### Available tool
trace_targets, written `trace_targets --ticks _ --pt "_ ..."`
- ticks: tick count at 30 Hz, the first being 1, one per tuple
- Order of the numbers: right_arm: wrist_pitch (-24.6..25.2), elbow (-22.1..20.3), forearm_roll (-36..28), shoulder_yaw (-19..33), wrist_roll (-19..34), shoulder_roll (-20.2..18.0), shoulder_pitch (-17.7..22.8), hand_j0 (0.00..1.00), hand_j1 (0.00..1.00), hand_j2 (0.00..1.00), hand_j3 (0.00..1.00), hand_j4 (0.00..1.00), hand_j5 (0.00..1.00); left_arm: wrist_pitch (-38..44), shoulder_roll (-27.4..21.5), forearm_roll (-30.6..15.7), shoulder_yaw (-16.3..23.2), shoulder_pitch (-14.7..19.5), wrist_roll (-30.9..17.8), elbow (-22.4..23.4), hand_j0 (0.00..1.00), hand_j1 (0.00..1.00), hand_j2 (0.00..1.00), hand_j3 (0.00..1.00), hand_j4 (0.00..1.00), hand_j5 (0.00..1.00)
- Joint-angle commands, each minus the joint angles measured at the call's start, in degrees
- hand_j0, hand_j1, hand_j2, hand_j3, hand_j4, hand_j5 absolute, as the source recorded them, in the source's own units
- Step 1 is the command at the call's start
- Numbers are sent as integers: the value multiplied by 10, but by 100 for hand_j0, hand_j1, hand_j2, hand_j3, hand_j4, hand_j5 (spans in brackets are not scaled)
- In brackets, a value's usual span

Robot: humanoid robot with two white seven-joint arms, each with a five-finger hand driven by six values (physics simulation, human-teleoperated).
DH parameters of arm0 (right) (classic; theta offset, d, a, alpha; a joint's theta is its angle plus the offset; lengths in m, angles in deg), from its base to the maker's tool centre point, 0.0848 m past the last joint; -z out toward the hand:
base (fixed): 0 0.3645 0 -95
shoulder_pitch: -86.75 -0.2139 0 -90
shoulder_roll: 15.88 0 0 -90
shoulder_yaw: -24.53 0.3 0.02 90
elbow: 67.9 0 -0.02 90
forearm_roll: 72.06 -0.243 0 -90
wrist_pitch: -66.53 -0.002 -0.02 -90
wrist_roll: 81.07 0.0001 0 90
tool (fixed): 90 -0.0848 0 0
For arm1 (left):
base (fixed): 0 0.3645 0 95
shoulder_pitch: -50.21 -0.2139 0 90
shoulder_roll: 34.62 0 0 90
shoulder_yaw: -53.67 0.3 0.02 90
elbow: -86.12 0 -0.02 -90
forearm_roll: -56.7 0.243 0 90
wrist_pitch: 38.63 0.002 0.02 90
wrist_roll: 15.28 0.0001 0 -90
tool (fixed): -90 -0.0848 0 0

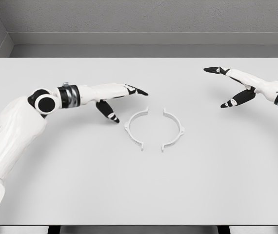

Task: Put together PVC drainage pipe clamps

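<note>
Two white half-ring clamp pieces lie flat near the middle of the white desk (139,195), their open sides facing each other so that together they sketch a broken circle. The left clamp half (135,129) curves like a C bulging away from its partner, with a small tab on its outer edge; the right clamp half (174,129) mirrors it, also with a tab on the outside of its curve. The two pieces are near each other but apart, with a clear gap between their tips at both the far and the near ends.

The left hand (117,100) hovers just beside the left clamp half, on the side away from the right one and slightly farther back. Its fingers (138,90) are stretched out straight over the desk with the thumb angled down toward the clamp (black tips showing), spread and holding nothing, not touching the piece.

The right hand (234,87) sits well apart from the right clamp half, beyond it toward the far right of the desk. Its fingers (212,70) are likewise extended, thumb splayed below, and it grips nothing
</note>
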Motion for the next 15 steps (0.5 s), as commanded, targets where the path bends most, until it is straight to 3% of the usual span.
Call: trace_targets --ticks 1,15 --pt "1 -1 -5 0 0 0 0 100 100 100 100 100 100 1 7 -4 0 0 0 1 100 100 100 100 100 100" --pt "1 -1 -5 0 0 1 1 100 100 100 100 100 100 1 10 8 4 -3 0 4 100 100 100 100 100 100"
